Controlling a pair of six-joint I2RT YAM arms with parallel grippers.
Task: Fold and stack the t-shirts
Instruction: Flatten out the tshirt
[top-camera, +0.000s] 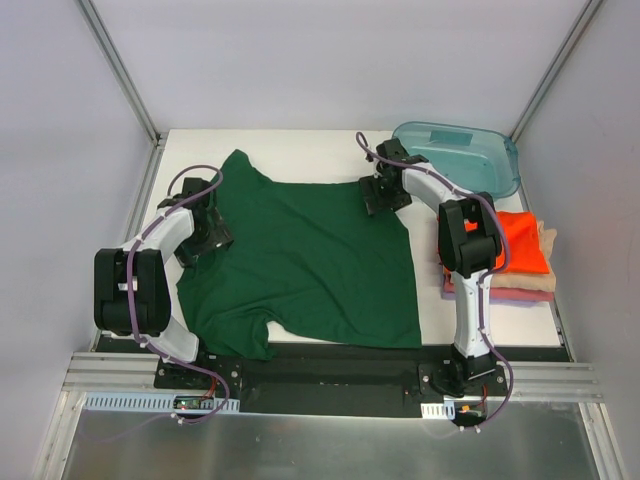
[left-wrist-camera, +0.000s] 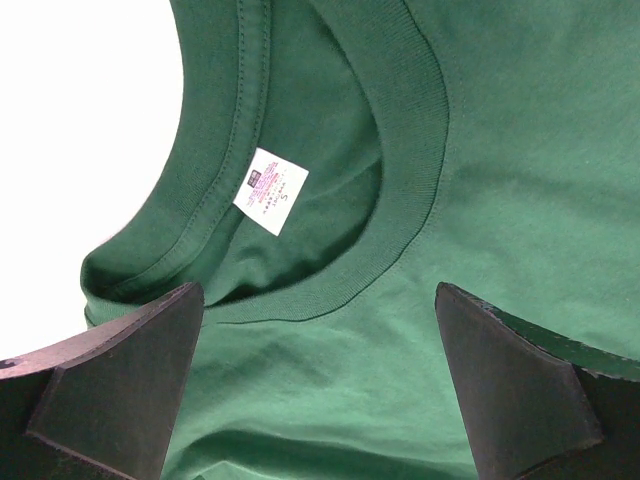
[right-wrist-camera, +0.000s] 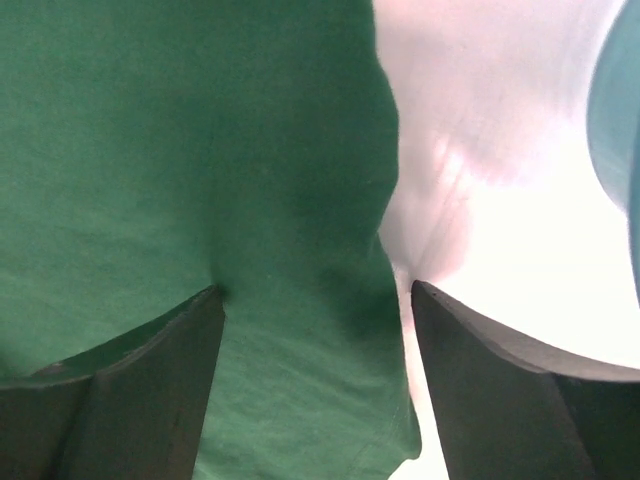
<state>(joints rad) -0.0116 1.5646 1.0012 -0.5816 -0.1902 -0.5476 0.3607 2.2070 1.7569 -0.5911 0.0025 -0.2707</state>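
Green shirt (top-camera: 300, 260) lies flat on the bench (top-camera: 300, 140), long axis collar-to-hem, running from the L hand (top-camera: 205, 228) across toward the R hand (top-camera: 383, 195). L hand hangs right over the collar (left-wrist-camera: 400, 200) (size label (left-wrist-camera: 270, 190) just ahead of its fingers), spread wide, holding nothing. R hand is at the far hem corner, spread w/ the cloth edge between its fingers, touching but prob. not pinched yet. Folded stack (top-camera: 520, 255) sits just outboard of the R arm, so R is nearer for stacking.

Bright even light, soft shadows, table (right-wrist-camera: 520, 230) blown out white, right wrist view blurry
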